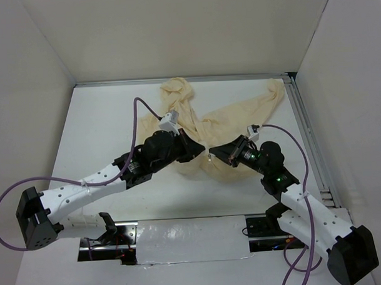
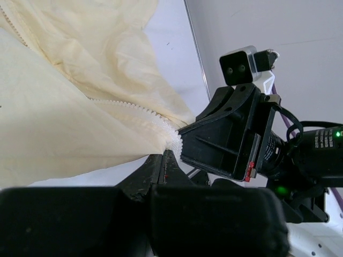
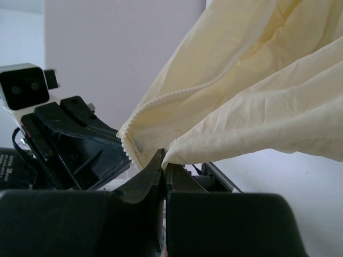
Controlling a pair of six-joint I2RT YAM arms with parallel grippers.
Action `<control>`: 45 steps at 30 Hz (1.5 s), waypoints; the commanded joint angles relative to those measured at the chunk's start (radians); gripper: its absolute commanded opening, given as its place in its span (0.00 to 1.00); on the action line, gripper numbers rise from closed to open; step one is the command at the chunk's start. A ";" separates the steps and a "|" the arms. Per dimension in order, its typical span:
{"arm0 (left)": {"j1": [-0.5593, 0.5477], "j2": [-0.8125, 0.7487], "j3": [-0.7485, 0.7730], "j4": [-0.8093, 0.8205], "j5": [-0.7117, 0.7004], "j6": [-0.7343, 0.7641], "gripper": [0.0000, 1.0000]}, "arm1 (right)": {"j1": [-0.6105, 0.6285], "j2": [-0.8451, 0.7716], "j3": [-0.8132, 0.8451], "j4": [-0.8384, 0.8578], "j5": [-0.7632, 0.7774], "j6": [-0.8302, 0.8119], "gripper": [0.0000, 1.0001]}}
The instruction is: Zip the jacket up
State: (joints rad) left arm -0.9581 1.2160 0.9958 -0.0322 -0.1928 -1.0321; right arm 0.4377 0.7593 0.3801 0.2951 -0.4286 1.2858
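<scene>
1. Worktop (image 1: 108, 120): a white surface walled on three sides. It carries the garment in its central and far-right part.
2. Jacket (image 1: 230, 119): cream, thin and wrinkled. In the top view it spreads from the centre toward 12 and 1 o'clock, with one bunched part reaching the far edge at 12 o'clock and another at 1 o'clock. Its near end is lifted off the worktop where the two arms meet.
3. Left pincer (image 1: 200, 148): it enters from 8 o'clock. Its wrist view shows the fingers together, clamped on a corner of the jacket edge right where a row of teeth ends.
4. Right pincer (image 1: 211, 155): it enters from 4 o'clock and faces the left one, just beside it. Its wrist view shows the fingers (image 3: 153, 171) closed on a fold of the same fabric, below a curled toothed edge.
5. Zipper teeth (image 2: 134, 107): a pale row runs along the free fabric edge toward 10 o'clock in the left wrist view. A second stretch (image 3: 171, 96) shows in the right wrist view. The rows lie unmeshed wherever they are visible.
6. Slider: its small shiny pull seems to hang just under the right pincer's tips in the top view.
7. Progress, as a judgement: the early stage is reached, with both lower front edges gripped and brought close. Seating the halves together and drawing the slider along the teeth both remain.
</scene>
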 commanded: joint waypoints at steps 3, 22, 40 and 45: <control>-0.034 0.019 0.035 -0.008 -0.103 -0.054 0.00 | -0.008 -0.028 -0.015 0.105 0.054 0.066 0.00; -0.039 0.013 0.037 -0.025 -0.145 -0.091 0.00 | -0.016 -0.031 -0.012 0.061 0.044 0.050 0.00; -0.041 0.033 0.043 -0.014 -0.140 -0.111 0.00 | -0.005 0.009 -0.001 0.078 0.022 0.030 0.00; -0.039 0.051 0.050 -0.018 -0.137 -0.117 0.00 | -0.002 -0.003 -0.006 0.096 0.028 0.038 0.00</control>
State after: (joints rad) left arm -0.9920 1.2453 1.0019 -0.0887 -0.3172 -1.1332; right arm 0.4282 0.7708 0.3664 0.3191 -0.3965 1.3289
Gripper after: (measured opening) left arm 0.039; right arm 0.020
